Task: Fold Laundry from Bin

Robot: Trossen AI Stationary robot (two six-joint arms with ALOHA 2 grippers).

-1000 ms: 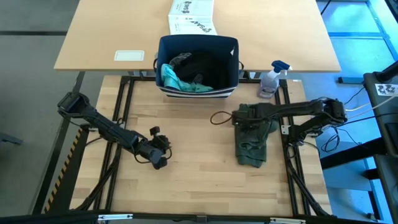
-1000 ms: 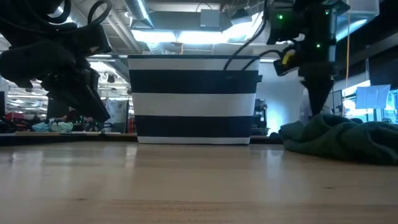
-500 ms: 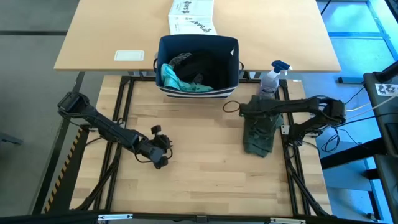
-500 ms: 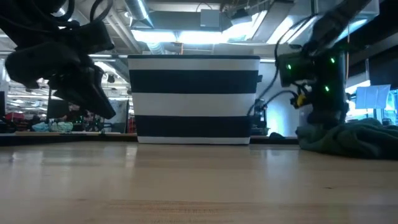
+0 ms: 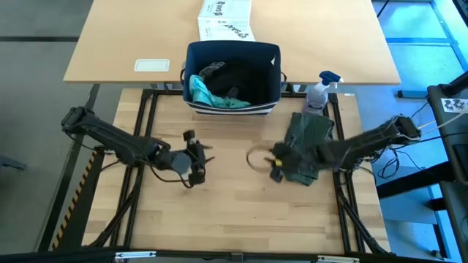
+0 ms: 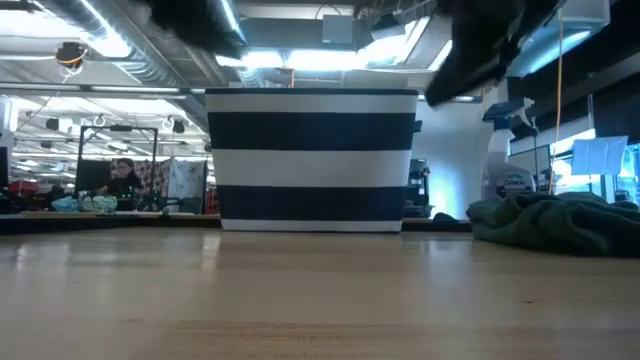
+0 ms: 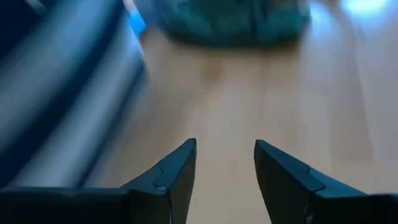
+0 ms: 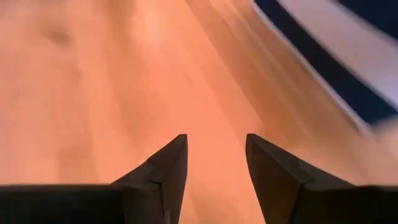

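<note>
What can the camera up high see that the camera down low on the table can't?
Only the high view looks inside the bin: a teal piece and dark clothes lie in it. It also shows both arms whole, the left gripper and right gripper above the bare wood, each open and empty, and a white printed box behind the bin.

Only the low view shows the bin's white stripes side-on and the room behind, with a person far off.

Both show the bin, the olive-green piece lying on the table, and the spray bottle.
</note>
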